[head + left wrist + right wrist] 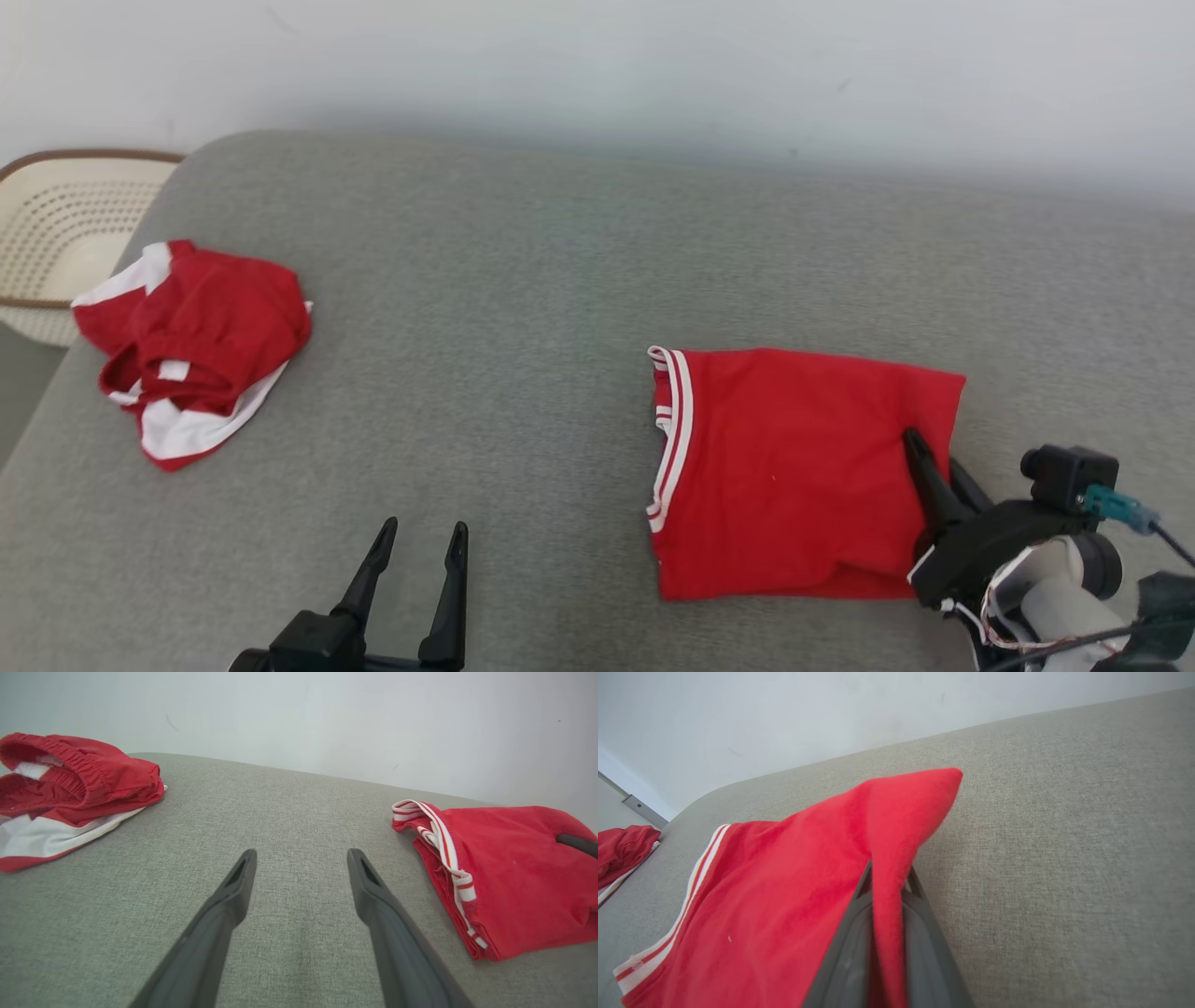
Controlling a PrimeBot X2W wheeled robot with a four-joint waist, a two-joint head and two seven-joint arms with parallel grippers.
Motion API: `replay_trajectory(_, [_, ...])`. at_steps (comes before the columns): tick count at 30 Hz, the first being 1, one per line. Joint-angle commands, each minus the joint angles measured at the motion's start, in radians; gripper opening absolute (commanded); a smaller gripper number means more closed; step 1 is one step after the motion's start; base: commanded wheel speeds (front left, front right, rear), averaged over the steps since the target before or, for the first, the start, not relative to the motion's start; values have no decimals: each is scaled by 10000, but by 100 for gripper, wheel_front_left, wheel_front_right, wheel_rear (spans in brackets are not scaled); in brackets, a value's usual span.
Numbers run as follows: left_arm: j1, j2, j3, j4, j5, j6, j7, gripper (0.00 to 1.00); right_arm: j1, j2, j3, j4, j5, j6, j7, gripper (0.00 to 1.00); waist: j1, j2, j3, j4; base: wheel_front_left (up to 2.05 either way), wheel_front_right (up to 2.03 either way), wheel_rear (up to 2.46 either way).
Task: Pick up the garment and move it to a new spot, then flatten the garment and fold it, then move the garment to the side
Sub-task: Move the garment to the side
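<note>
Your R hand [934, 450] is clamped on the right edge of the folded red garment [784, 467], right-centre on the grey cushion [523, 280]; L hand [425, 525] open, idle. Looks like the final step: lift, carry it aside w/o unfolding.

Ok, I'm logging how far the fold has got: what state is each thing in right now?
shirt: folded, lying on the cushion, right edge pinched up.
shorts: crumpled in a heap, nothing touching them.
basket: upright beside the cushion; contents can't be told.
left pincer: open, holding nothing.
right pincer: shut on the shirt's edge.
</note>
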Motion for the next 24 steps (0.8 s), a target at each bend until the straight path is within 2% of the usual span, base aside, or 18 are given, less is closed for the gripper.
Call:
replay_trajectory(1, [74,3,39,34,90,-5,-11,100,283,135,-251,10,-525,-4,-38,0,0,0,-208,-503,0,0,0])
replay_trajectory(4, [51,4,72,79,213,-60,-11,100,430,364,-774,73,-1198,-4,-38,0,0,0,-317,-1066,0,0,0])
replay_trajectory(5, [-4,4,122,69,275,-87,-11,100,582,575,-969,143,-1485,-4,-41,0,0,0,-393,-1505,0,0,0])
replay_trajectory(9, [-162,4,62,68,367,-160,-11,100,804,862,-1276,311,-1813,-4,-40,0,0,0,-498,-2348,0,0,0])
replay_trajectory(15, [-124,4,127,142,497,-219,-11,100,1098,1202,-1444,376,-1966,-4,-39,0,0,0,-610,-3751,0,0,0])
replay_trajectory(24, [-78,6,184,204,583,-334,-11,100,1359,1321,-1671,397,-1963,-4,-26,0,0,0,-579,-5518,0,0,0])
